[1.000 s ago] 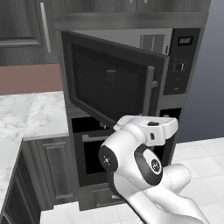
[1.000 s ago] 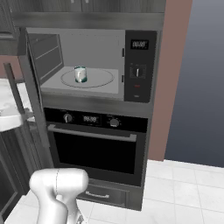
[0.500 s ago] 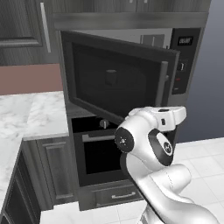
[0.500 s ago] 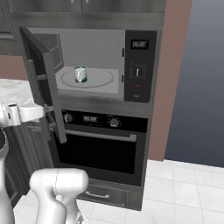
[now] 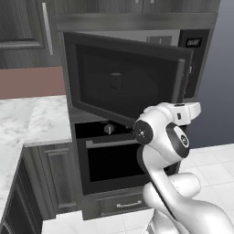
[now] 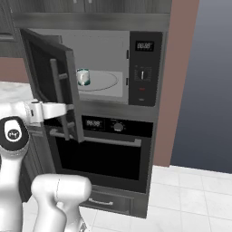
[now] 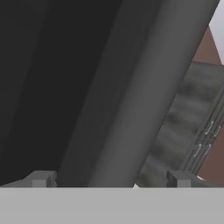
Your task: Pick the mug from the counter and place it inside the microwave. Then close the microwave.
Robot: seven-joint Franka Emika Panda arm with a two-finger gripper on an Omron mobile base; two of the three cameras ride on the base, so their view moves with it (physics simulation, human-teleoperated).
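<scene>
Marble counter (image 5: pixel 32 123), cylindrical mug (image 6: pixel 83 76) inside microwave (image 6: pixel 113 68), claw (image 7: pixel 109 179) wide open, empty.

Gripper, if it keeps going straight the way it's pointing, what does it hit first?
Most likely the microwave door: the open gripper faces its side edge close up, lying between the fingertips, though depth is unclear.

This is a kitchen: a built-in microwave (image 6: pixel 113 68) sits above an oven (image 6: pixel 102 154), beside a marble counter (image 5: pixel 27 123) on dark cabinets (image 5: pixel 50 183).
</scene>
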